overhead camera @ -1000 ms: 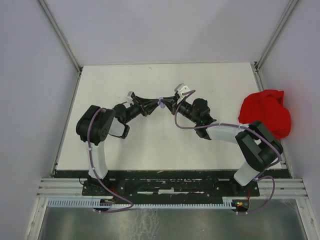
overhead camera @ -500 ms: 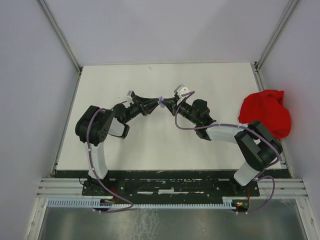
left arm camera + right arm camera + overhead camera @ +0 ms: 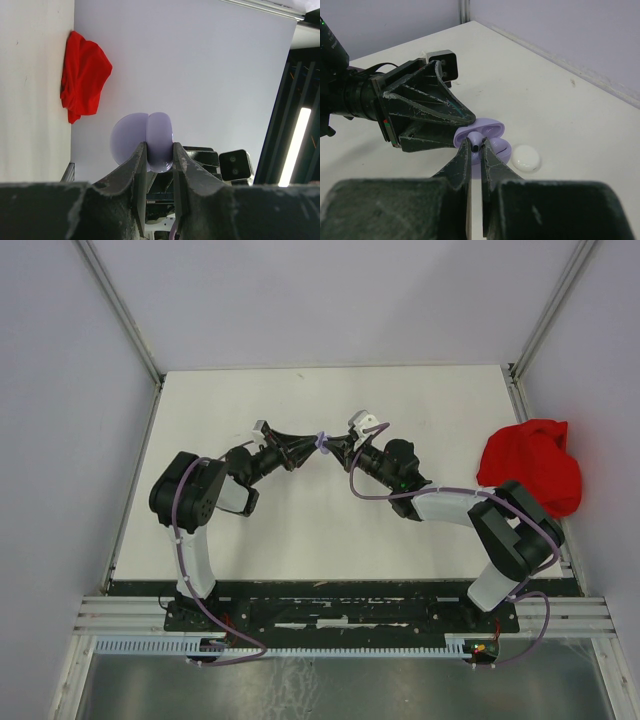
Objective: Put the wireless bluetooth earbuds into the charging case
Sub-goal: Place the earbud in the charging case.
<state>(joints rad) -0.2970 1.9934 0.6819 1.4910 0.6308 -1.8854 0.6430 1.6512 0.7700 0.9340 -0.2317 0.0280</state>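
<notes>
Left gripper [image 3: 160,146] is clamped on the open purple charging case [image 3: 159,129], mid-bench. Right gripper [image 3: 476,143] is nearly closed, pinching a small purple earbud [image 3: 476,148] at the case's opening. Whether it sits in a socket cannot be told, as the case interior is hidden. A white round disc [image 3: 526,158] lies on the bench [image 3: 555,105] just right of the case. A red cloth [image 3: 532,475] is at the bench's right edge.

No text, label, brand or number could be read in any view (the case [image 3: 160,142] and the cloth [image 3: 530,475] showed plain, unmarked surfaces).
</notes>
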